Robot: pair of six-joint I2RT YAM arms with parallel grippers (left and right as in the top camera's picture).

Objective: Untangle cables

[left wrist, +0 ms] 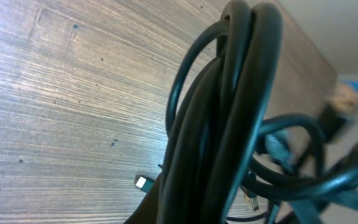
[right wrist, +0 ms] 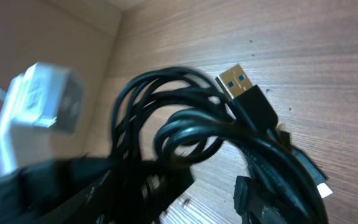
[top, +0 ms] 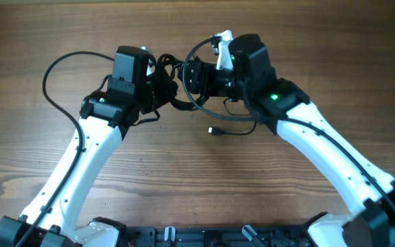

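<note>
The cables (top: 172, 84) are a black tangled bundle held above the table between my two grippers. One strand trails down to a small plug (top: 214, 130) above the wood. My left gripper (top: 160, 86) is at the bundle's left side; in the left wrist view thick coils (left wrist: 229, 112) fill the jaw area and hide the fingers, and it looks shut on them. My right gripper (top: 193, 77) is at the bundle's right side and looks part open at the loops (right wrist: 185, 124). A gold-tipped USB plug (right wrist: 236, 81) sticks out of the bundle.
The wooden table (top: 184, 178) lies below. A white block (top: 222, 48) sits beside the right wrist; it shows blurred in the right wrist view (right wrist: 39, 102). A thick black arm wire (top: 53, 68) loops at the far left. Small plug ends (left wrist: 142, 182) hang above the table.
</note>
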